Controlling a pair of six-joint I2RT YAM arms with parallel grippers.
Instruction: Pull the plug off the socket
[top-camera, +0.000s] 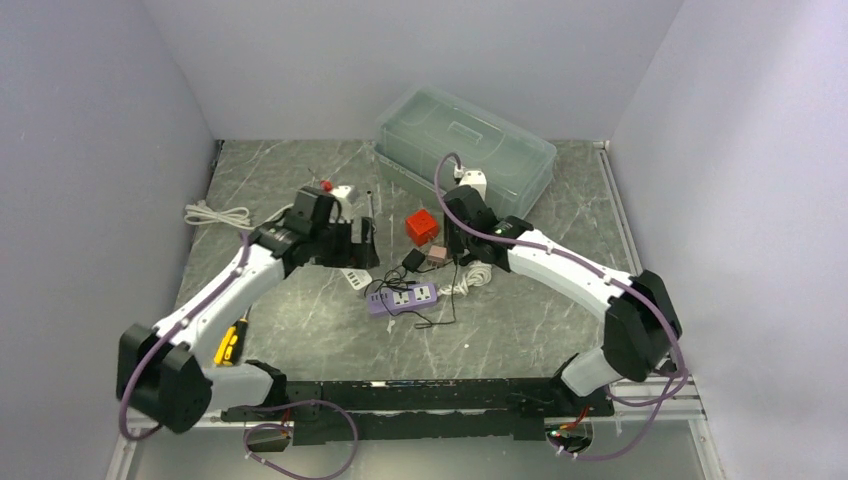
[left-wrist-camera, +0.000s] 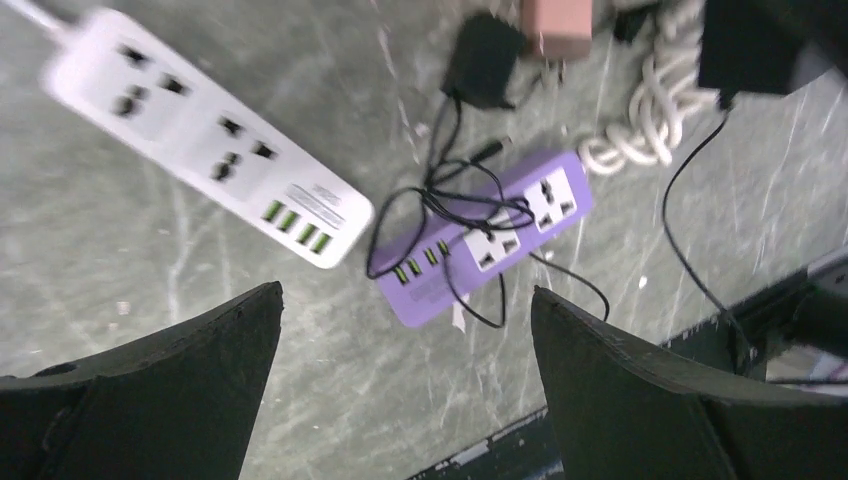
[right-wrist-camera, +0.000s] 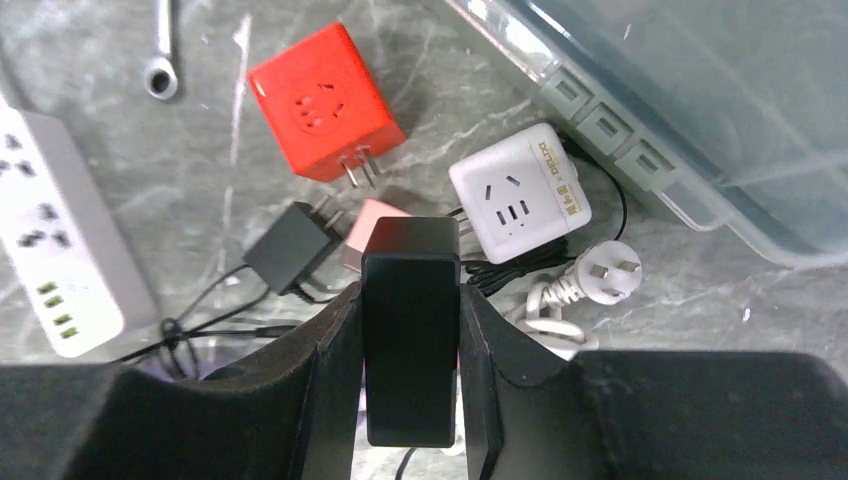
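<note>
My left claw (left-wrist-camera: 405, 297) gaped fully wide above the table (top-camera: 300, 335), holding nothing — the purple power strip (left-wrist-camera: 487, 240) lay just beneath it, sockets bare. My right claw (right-wrist-camera: 410, 300) pinched the black plug (right-wrist-camera: 411, 345) between its fingers, clear of that strip.

You face a dark grey-green tabletop (top-camera: 300, 330) veined with pale marble streaks, closed in on three sides by a plain, pale left wall (top-camera: 90, 150), back wall (top-camera: 400, 50) and right wall (top-camera: 740, 150), under soft, even light.
</note>
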